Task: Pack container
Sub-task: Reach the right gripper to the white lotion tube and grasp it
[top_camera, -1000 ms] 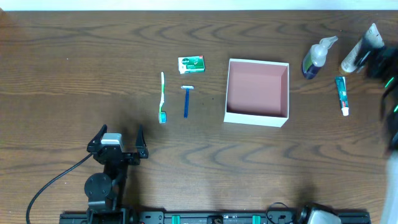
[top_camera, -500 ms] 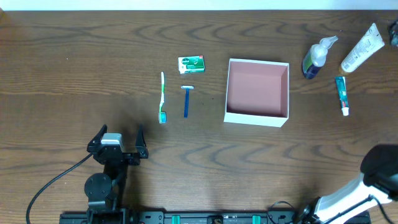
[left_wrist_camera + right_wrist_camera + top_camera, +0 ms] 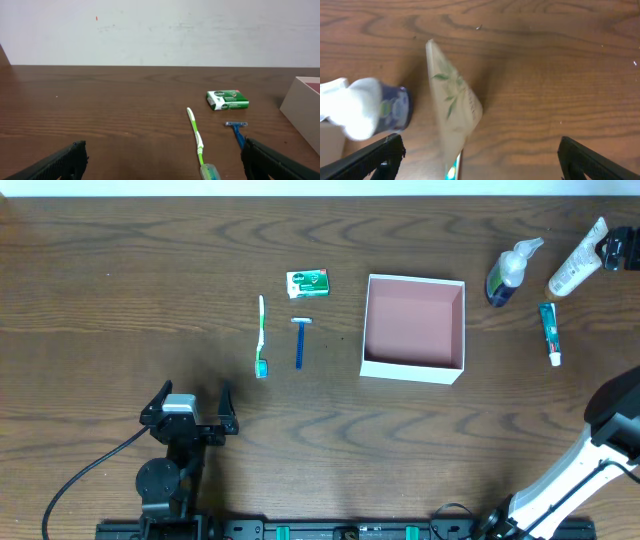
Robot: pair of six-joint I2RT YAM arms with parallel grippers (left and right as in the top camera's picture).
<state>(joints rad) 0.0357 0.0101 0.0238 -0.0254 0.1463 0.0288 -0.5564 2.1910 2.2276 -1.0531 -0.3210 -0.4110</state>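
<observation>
Currently the container (image 3: 414,328) sits mid-table, well apart from the right gripper (image 3: 615,250), which hovers at the far right edge over a white tube (image 3: 578,265). Wrist view: jaws spread wide, gripping nothing, tube below beside a pump bottle (image 3: 365,107). Left gripper (image 3: 188,408) sits near the front edge, also wide, empty.

Soap packet (image 3: 227,99) lettering unreadable

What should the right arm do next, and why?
Probably lower the right gripper onto the cream tube: its jaws stand open above the tube, holding nothing, and the container is empty.
</observation>
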